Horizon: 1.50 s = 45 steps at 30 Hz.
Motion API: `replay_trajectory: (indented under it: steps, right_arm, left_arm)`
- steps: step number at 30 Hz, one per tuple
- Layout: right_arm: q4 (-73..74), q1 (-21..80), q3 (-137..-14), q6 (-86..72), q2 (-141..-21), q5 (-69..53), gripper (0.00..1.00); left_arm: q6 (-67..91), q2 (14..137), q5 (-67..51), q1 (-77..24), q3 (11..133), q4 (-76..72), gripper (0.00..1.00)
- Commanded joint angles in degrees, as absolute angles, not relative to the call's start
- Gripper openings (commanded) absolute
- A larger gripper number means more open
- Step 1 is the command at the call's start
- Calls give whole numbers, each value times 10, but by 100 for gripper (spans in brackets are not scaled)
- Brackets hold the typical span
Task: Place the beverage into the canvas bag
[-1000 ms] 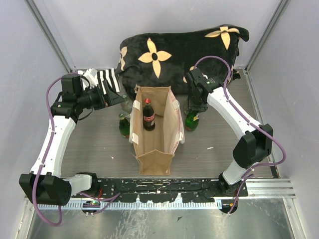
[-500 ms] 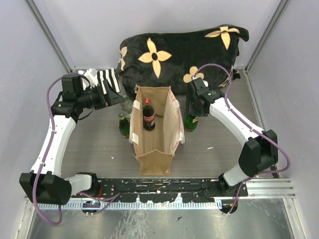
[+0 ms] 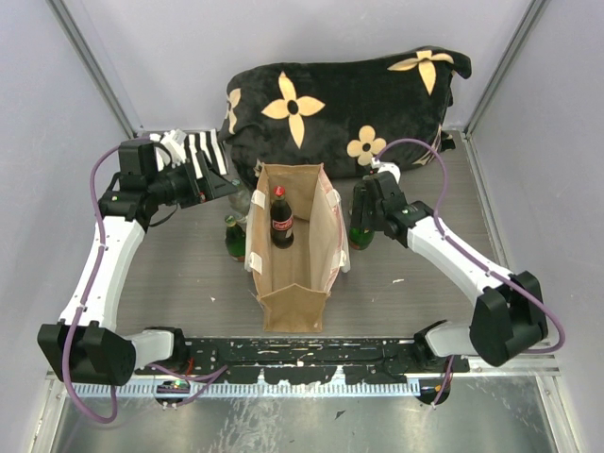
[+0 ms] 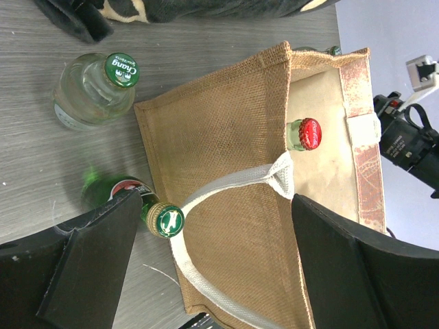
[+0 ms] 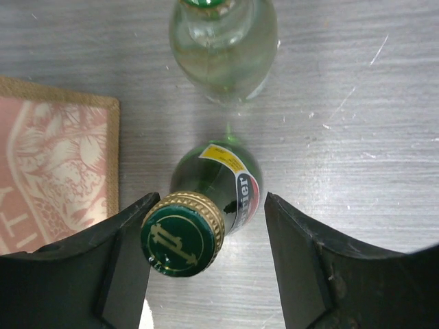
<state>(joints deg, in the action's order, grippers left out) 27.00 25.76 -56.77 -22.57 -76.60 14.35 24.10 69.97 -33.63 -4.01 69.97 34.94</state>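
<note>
The tan canvas bag (image 3: 294, 253) stands open at the middle of the table, with a red-capped cola bottle (image 3: 281, 219) upright inside it. A green Perrier bottle (image 3: 360, 231) stands just right of the bag. My right gripper (image 3: 364, 213) is open around its neck. In the right wrist view the gold-rimmed green cap (image 5: 182, 235) sits between the fingers of the right gripper (image 5: 211, 205), close against the left one. My left gripper (image 3: 223, 185) is open above the bag's left side. In the left wrist view it (image 4: 216, 205) straddles the cream handle (image 4: 226, 188).
A second green bottle (image 3: 233, 238) and a clear bottle (image 4: 96, 89) stand left of the bag. Another clear bottle (image 5: 223, 41) stands beyond the Perrier bottle. A black flowered cushion (image 3: 340, 99) lies behind, and a striped cloth (image 3: 200, 149) at back left.
My right arm has swung down and forward, and its open gripper has come down around the neck of the green bottle right of the bag. The left arm has not moved.
</note>
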Motion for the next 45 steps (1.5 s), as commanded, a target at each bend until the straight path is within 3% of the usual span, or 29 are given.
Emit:
replay_trajectory:
  steps: [1, 10, 12, 14, 16, 45]
  right_arm:
    - [159, 257, -544, -206, -727, 163, 68]
    - [60, 261, -460, -201, -721, 153, 61]
    - [47, 265, -449, -206, -720, 155, 45]
    - [34, 265, -441, -212, -707, 158, 17]
    - [29, 266, -440, -214, -691, 162, 2]
    - [196, 268, -774, -189, -623, 166, 1]
  left_arm:
    - [243, 701, -348, -38, 699, 334, 97]
    - [244, 709, -351, -38, 702, 332, 97]
    - [243, 709, -351, -38, 703, 332, 97]
    - [243, 708, -352, -38, 702, 334, 97]
    - [243, 707, -352, -38, 701, 335, 97]
    - [253, 715, -357, -38, 695, 322, 97]
